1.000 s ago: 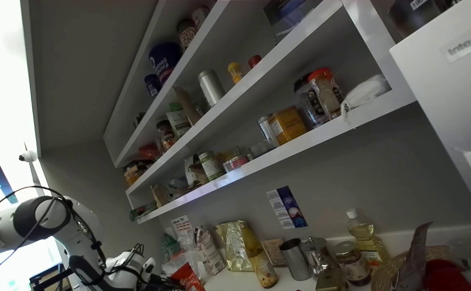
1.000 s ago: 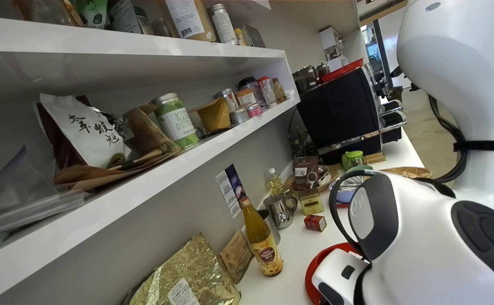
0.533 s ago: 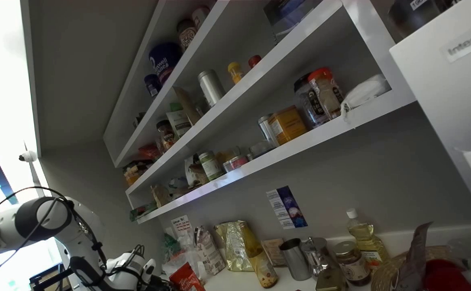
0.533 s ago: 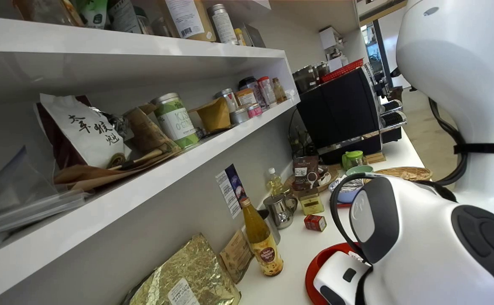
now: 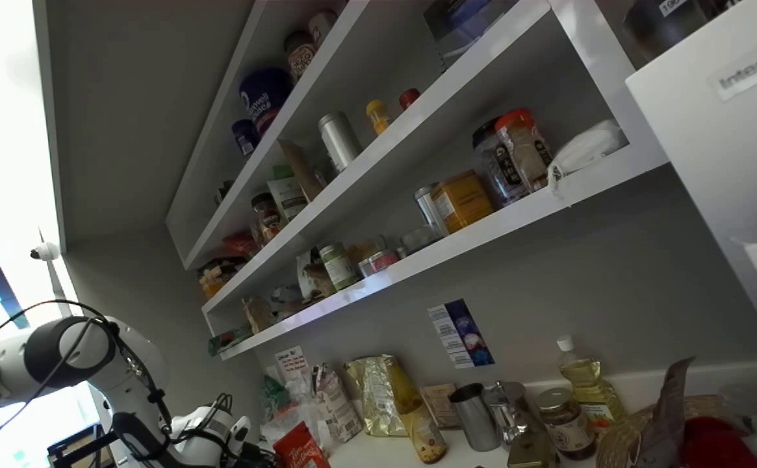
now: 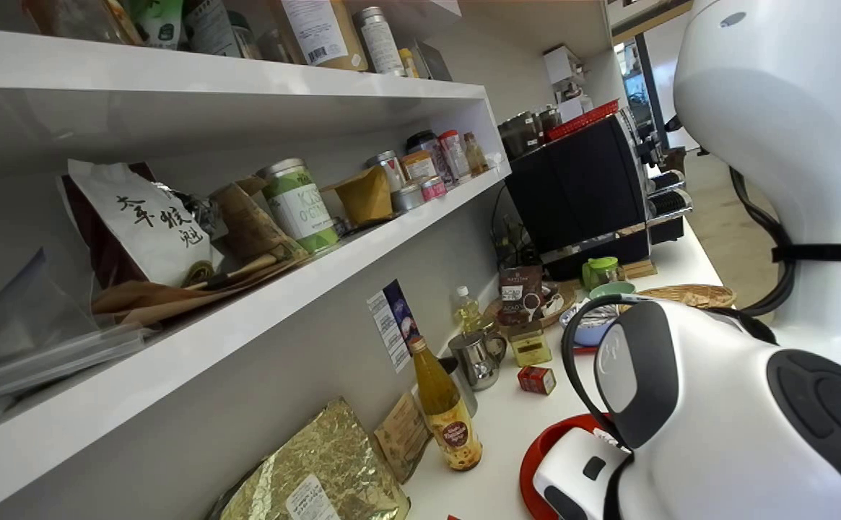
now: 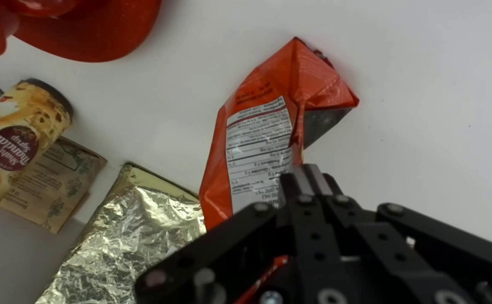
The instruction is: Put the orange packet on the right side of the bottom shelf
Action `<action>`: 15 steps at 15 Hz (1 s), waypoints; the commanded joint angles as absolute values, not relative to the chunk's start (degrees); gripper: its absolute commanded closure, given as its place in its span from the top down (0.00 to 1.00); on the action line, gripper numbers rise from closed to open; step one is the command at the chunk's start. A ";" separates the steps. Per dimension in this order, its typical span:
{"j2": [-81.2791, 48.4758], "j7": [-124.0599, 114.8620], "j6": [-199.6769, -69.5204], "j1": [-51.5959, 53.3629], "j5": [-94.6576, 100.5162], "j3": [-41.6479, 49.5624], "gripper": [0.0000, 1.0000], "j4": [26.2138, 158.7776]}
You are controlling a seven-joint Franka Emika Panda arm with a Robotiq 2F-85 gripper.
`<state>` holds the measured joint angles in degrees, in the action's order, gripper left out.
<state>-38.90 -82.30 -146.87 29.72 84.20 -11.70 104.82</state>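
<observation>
The orange packet lies on the white counter, its printed back panel up and one end folded over. My gripper is shut, its fingertips pinching a thin bit of the packet's raised long seam. The lower part of the packet runs out of sight under the black finger links. In an exterior view the packet leans at the bottom edge beside the dark gripper. The bottom shelf is the lowest white board on the wall. Its front edge rises well above the counter.
On the bottom shelf's right part stand a yellow tin, a red-lidded jar and a white cloth bag. Near the packet are a gold foil bag, a syrup bottle and a red dish.
The gripper has closed at the packet, which has shifted and turned slightly. A small orange-red corner now shows at the bottom edge of an exterior view. The arm has hardly moved.
</observation>
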 commanded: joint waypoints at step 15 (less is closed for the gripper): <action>-22.13 -73.24 -152.22 19.06 72.04 -14.67 0.00 114.18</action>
<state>-29.54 -77.85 -151.13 20.95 77.47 -12.99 108.34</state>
